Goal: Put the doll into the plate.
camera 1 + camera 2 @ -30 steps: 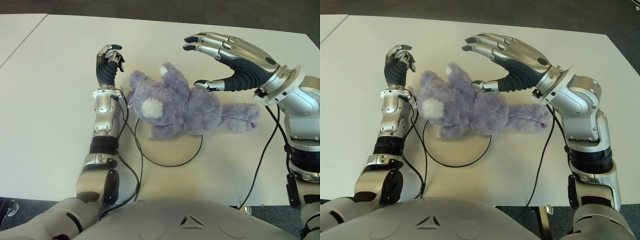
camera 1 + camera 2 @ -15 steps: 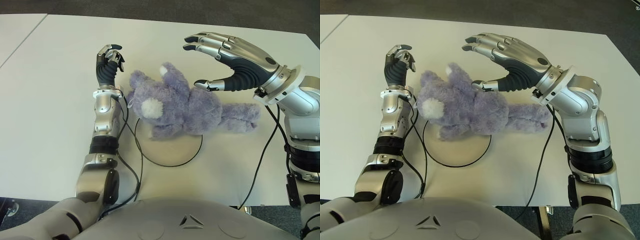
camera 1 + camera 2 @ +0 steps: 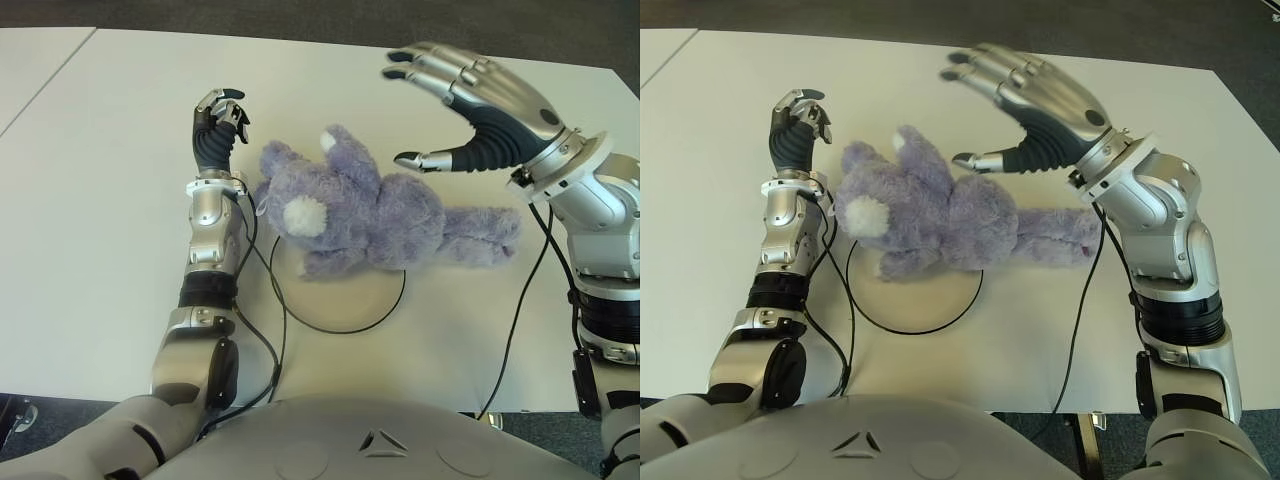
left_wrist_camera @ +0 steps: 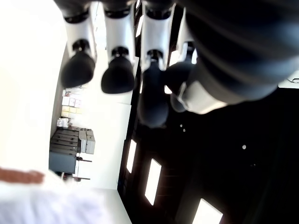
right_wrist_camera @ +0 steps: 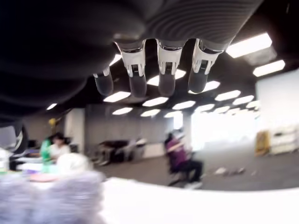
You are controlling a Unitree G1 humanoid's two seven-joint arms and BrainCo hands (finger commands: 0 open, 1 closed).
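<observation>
Since a moment ago our right hand (image 3: 470, 110) has shifted a little above the purple teddy bear (image 3: 365, 210), fingers spread wide and empty. Our left hand (image 3: 218, 125) shows beside the bear's head, fingers curled on nothing. Soft, light and squashy, the bear lies half over the plate (image 3: 345, 310); we judge its plump belly the best hold.

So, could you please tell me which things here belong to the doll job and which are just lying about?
For the job:
- purple plush doll, lying partly over the plate
- round plate
- right hand, open above the doll

Not part of it:
- left hand, curled, beside the doll's head
- white table
- black cables
</observation>
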